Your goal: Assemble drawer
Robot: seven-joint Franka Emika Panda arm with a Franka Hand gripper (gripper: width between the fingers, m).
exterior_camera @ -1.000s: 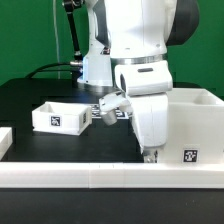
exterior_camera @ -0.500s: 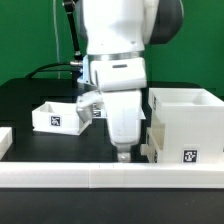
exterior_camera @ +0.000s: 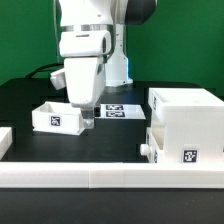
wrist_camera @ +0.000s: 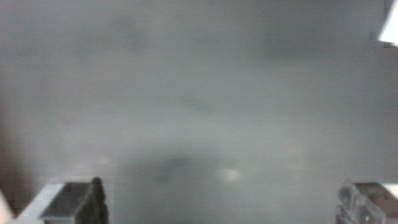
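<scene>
Surface: black matte worktop (exterior_camera: 115,145), flat and bare between the parts. A white rail (exterior_camera: 100,176) runs along its front edge.
Room: green backdrop behind the far edge. I see open floor between the two boxes.
Gripper (exterior_camera: 88,121): pointing down, low over the worktop, just off the small box's end wall on the exterior view's right. I cannot tell whether it touches that wall.
Gripper state: spread wide and holding nothing. In the wrist view the gripper (wrist_camera: 221,205) shows its fingers (wrist_camera: 71,203) far apart, with only blurred grey surface between them.
Small box (exterior_camera: 57,117): open-topped and upright, toward the worktop edge on the exterior view's left, mid-depth.
Key relation: the small box lies just to the exterior view's left of the gripper. I judge its long axis runs roughly along the front edge, slightly skewed.
Large box (exterior_camera: 185,125): flat-topped, at the front corner on the exterior view's right, well apart from the small box.
Marker board (exterior_camera: 120,111): flat on the worktop behind the gripper, between the boxes.
Judgement: a short shift leftward puts the fingers astride that end wall. The risk is nudging the box askew before they close.
</scene>
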